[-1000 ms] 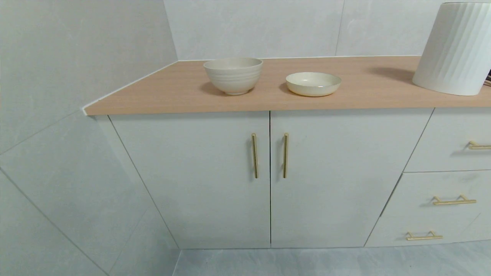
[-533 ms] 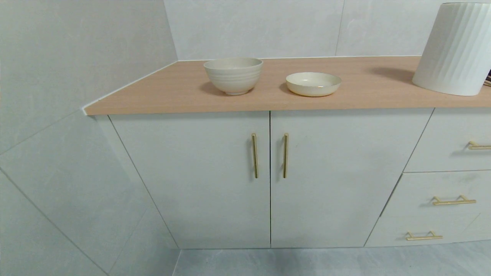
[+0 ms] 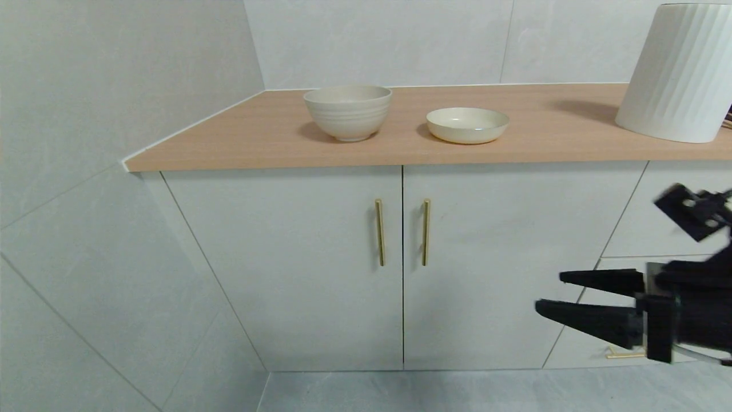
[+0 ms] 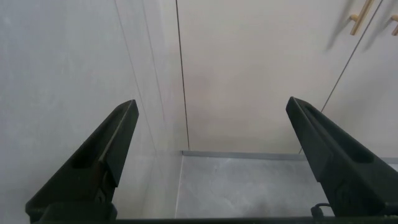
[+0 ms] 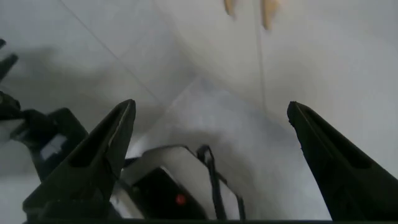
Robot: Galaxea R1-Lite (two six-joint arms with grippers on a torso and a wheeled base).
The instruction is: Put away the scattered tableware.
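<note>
Low in front of the right cabinet door (image 3: 497, 263), the right claw (image 3: 550, 293) is hanging spread and empty — the left claw (image 4: 211, 107) is gaping wide too, touching nothing.

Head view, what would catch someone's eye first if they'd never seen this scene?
Two pale dishes stand on the wooden countertop: a deep ribbed bowl on the left and a shallow dish to its right, not touching. At the lower right, the black right gripper is open in front of the cabinet. A tall white ribbed cylinder sits at the countertop's far right.
</note>
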